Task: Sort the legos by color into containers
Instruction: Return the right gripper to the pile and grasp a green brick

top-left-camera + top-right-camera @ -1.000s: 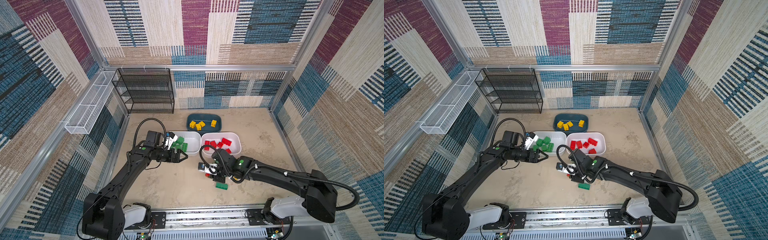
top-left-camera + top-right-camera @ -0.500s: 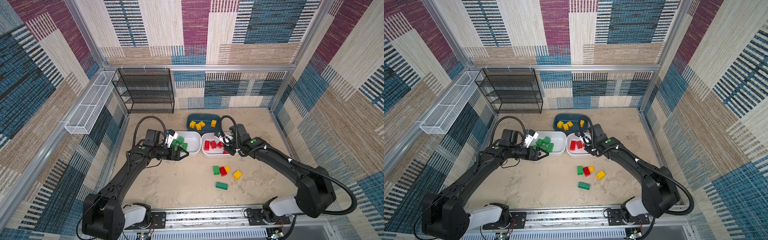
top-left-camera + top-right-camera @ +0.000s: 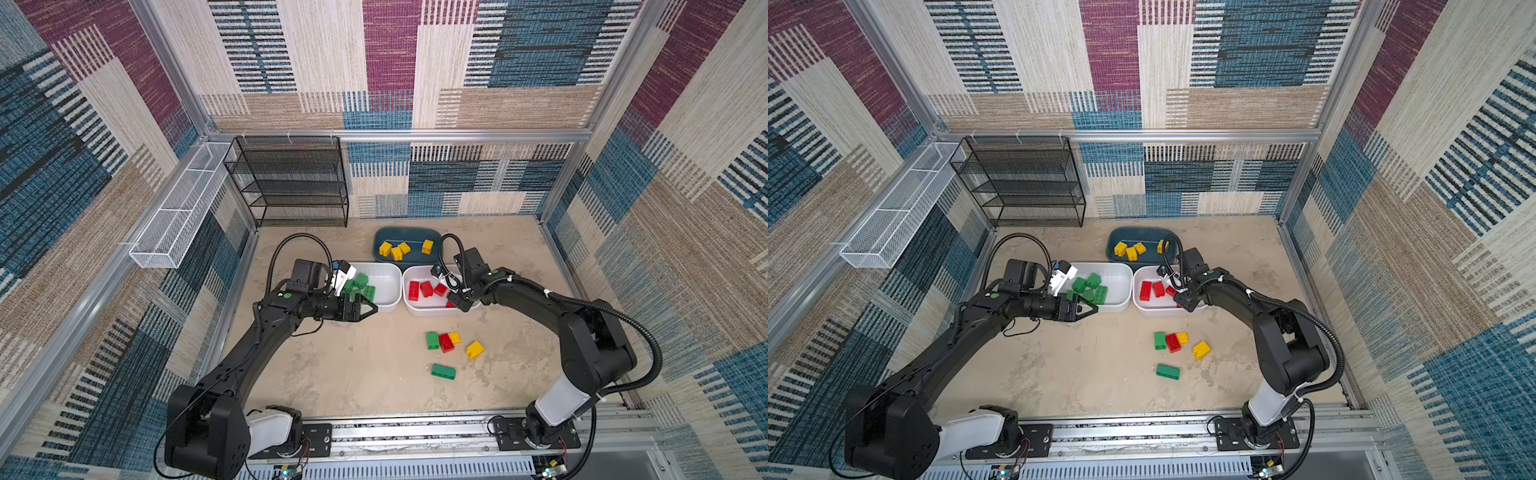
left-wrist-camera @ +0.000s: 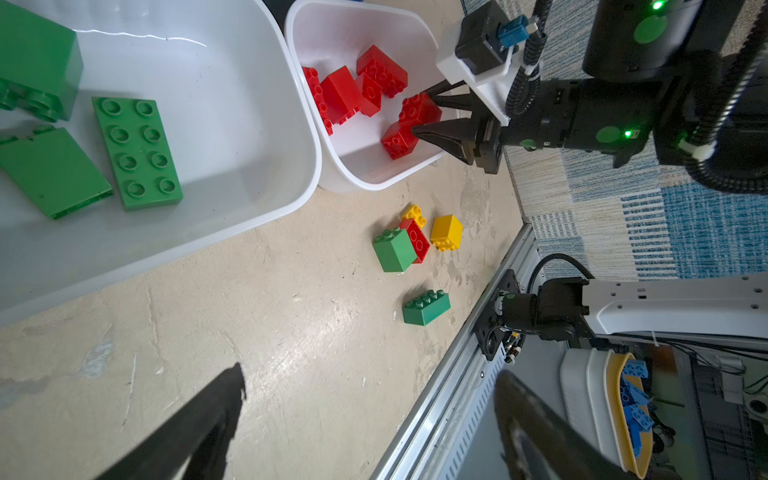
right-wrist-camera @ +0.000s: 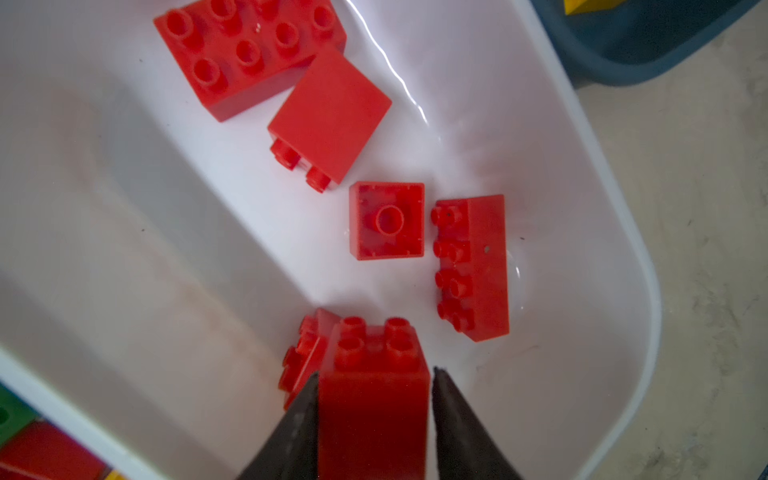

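Observation:
My right gripper (image 5: 376, 371) hangs over the white container of red legos (image 3: 415, 272), near its front right corner. Its jaws are open. A red lego (image 5: 374, 399) sits between the fingers, with a thin gap on one side. Several red legos lie below it. My left gripper (image 3: 375, 308) is open and empty, in front of the white container of green legos (image 3: 390, 270). The teal container (image 3: 409, 235) holds yellow legos. On the floor lie a green square lego (image 3: 432, 340), a red lego (image 3: 446, 343), two yellow legos (image 3: 474, 349) and a long green lego (image 3: 443, 371).
A black mesh rack (image 3: 291, 183) stands at the back left. A white wire basket (image 3: 178, 212) hangs on the left wall. The metal rail (image 3: 415, 432) with both arm bases runs along the front edge. Patterned walls close in the back, left and right sides.
My right arm swung from the floor pile up to the red container carrying a red lego, and its jaws have now parted. The left arm has barely moved.

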Controlling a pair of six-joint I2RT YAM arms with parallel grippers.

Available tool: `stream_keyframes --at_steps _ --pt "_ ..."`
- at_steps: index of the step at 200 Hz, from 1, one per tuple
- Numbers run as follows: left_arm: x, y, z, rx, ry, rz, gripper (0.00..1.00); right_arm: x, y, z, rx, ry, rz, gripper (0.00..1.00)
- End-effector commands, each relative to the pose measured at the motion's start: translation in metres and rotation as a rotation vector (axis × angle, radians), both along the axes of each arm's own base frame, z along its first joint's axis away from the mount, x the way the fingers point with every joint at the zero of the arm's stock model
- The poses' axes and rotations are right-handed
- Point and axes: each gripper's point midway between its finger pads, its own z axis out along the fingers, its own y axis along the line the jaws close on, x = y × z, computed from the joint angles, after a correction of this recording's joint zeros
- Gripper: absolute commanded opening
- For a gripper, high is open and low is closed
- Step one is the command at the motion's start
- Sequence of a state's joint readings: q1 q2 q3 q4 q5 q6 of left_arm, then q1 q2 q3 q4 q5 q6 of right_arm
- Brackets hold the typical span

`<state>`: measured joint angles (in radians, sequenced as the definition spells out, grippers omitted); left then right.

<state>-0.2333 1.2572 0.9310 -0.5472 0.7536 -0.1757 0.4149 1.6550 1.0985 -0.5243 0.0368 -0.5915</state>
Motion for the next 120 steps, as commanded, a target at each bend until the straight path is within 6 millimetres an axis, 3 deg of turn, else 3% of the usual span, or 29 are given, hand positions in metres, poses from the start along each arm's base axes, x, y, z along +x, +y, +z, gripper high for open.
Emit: stream_keyframes --at_steps 1,25,47,81,120 --pt "0.000 0.002 -0.002 0.015 -0.012 0.000 0.95 -0.002 0.018 0.026 0.117 -0.023 0.020 0.67" --pt "0.000 0.002 -0.001 0.015 -0.010 0.000 0.95 -0.022 0.040 0.051 0.211 -0.028 0.088 0.70" --pt "0.001 0.002 -0.001 0.014 -0.009 0.002 0.95 -0.052 0.064 0.059 0.283 0.006 0.143 0.71" --pt "0.002 0.001 -0.001 0.009 -0.002 0.006 0.95 -0.085 0.090 0.051 0.383 0.111 0.016 0.71" --pt "0.001 0.002 0.001 0.010 -0.005 0.006 0.95 -0.117 0.094 0.024 0.423 0.261 -0.189 0.68"
